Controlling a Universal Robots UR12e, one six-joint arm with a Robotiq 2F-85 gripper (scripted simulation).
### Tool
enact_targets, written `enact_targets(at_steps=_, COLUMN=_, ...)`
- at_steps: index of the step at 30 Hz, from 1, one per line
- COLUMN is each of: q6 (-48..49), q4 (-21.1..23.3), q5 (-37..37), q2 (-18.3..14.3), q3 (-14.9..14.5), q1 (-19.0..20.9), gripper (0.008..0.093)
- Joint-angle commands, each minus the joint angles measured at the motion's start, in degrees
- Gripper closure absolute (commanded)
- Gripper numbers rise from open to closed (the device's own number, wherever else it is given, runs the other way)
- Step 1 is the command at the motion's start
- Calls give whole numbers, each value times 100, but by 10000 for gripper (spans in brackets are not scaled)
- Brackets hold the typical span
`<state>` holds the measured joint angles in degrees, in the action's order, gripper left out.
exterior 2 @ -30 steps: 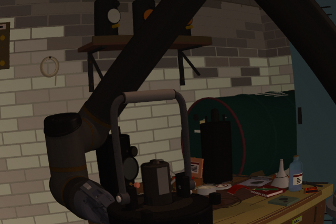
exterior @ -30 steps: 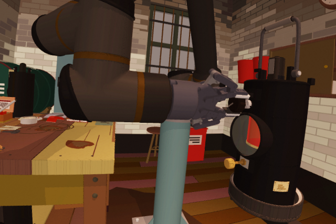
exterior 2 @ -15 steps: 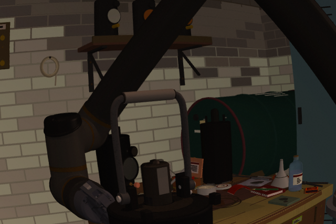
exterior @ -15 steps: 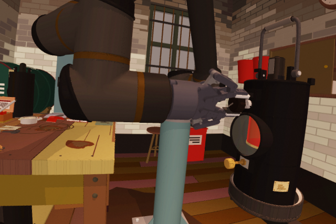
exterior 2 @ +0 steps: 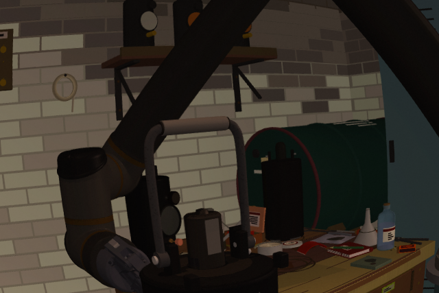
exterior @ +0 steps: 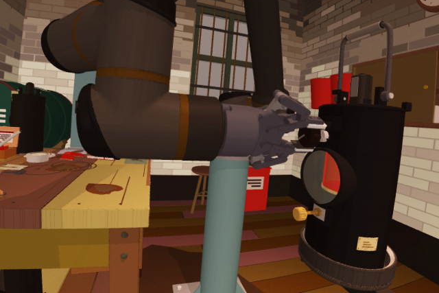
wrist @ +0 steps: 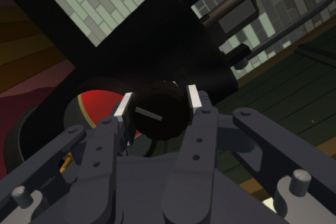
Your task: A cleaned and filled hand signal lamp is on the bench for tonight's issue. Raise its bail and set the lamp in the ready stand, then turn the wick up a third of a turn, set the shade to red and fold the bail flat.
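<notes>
The dark round shade knob (wrist: 161, 111) (exterior: 312, 136) on the lamp's front is held between the fingers of my gripper (wrist: 159, 103) (exterior: 314, 137), which is closed on it. A pale line marks the knob's face. The black hand signal lamp (exterior: 354, 183) stands upright in the ring-shaped ready stand (exterior: 345, 268). Its lens (exterior: 328, 176) sits just below the knob and shows red. The yellow wick knob (exterior: 300, 213) sticks out lower on the front. The grey bail (exterior: 368, 59) (exterior 2: 196, 176) stands raised above the lamp's top.
The teal arm pedestal (exterior: 221, 226) stands left of the lamp. The wooden bench (exterior: 71, 190) lies further left with tape, papers, a funnel and a blue bottle (exterior 2: 385, 226). Another black lamp (exterior 2: 282, 197) stands on the bench. A wall shelf (exterior 2: 188, 54) carries more lamps.
</notes>
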<state>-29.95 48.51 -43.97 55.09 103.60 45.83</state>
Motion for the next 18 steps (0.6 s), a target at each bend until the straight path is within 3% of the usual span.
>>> enact_targets(at_steps=1, q6=1, q4=-1, q5=1, q2=4, q3=-3, q1=0, gripper=564)
enact_targets(at_steps=12, q6=1, q4=-1, q5=1, q2=4, q3=-3, q1=0, gripper=344)
enact_targets(at_steps=18, q6=1, q4=-1, q5=1, q2=4, q3=-3, q1=0, gripper=334)
